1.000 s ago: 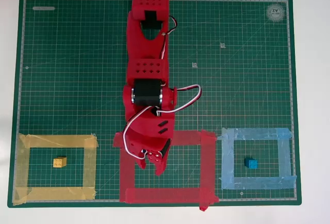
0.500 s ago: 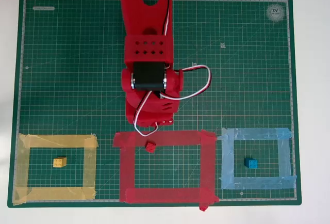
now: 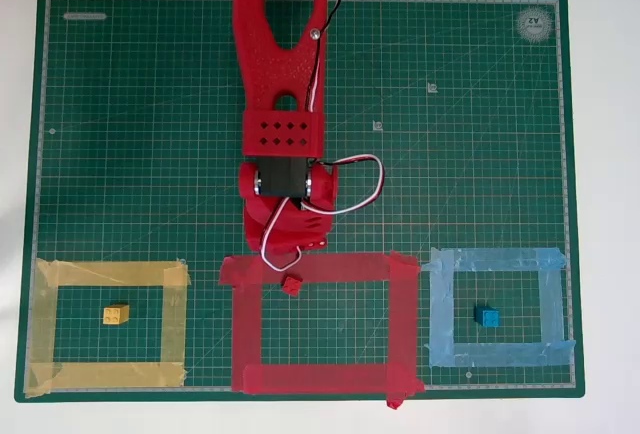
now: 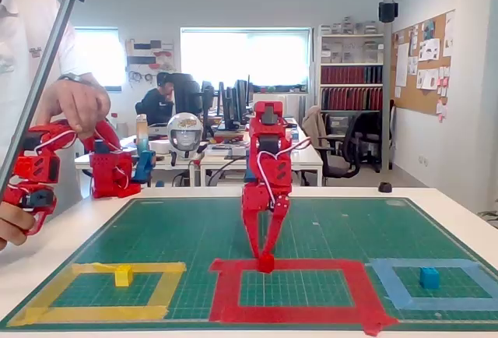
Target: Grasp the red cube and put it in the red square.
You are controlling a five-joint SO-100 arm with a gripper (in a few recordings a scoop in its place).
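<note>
Your claw (image 4: 264, 254) stands low over the upper strip of the red square (image 3: 404, 322) at lower centre of the overhead view, its fingers shut, with the red cube (image 3: 292, 283) on that strip just below it. Inside the square the green mat (image 3: 140, 134) lies bare. The yellow cube (image 3: 116, 314) at lower left and the blue cube (image 3: 487, 316) at lower right sit well apart from you. The mat's upper left and upper right are open.
</note>
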